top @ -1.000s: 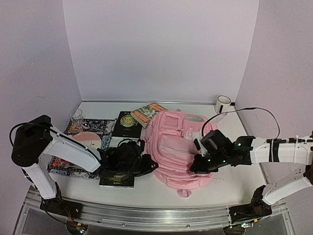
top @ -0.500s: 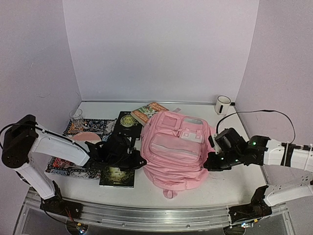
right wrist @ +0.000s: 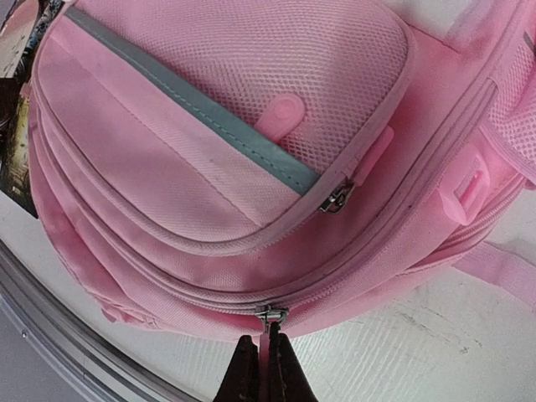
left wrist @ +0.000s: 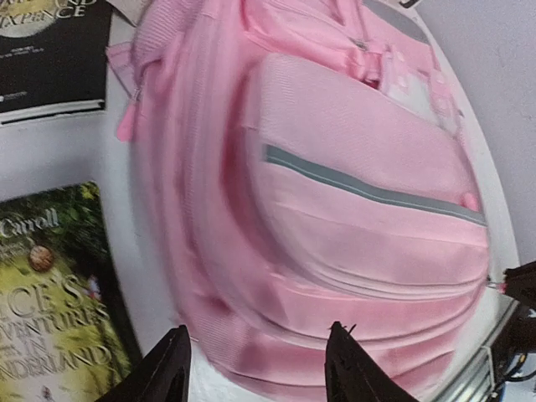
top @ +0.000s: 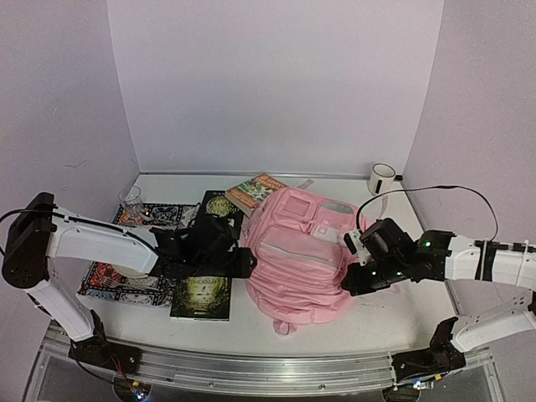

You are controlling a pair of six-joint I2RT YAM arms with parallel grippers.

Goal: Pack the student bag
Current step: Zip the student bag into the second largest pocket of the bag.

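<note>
Right wrist view has your right gripper (right wrist: 266, 362) pinched tight on the pink zip pull (right wrist: 268, 328) of the main zip, on the right flank of the student bag (right wrist: 209, 159). Your left gripper (left wrist: 255, 373) hangs just off the bag's left flank, its jaws parted with nothing clamped between them.

The bag lies flat on its back between the two grippers, front pockets up, with a green book (left wrist: 50, 310) just beside its left side. Its long axis runs from the near edge of the table (top: 251, 333) towards the back wall (top: 276, 84), with the far end leaning right. A small loop pokes out at the near end.

Treat the bag as soft and light. The fabric will likely slump and slide if you tug the zip alone. Pin a seam or strap on the left flank while the right gripper draws the pull.
</note>
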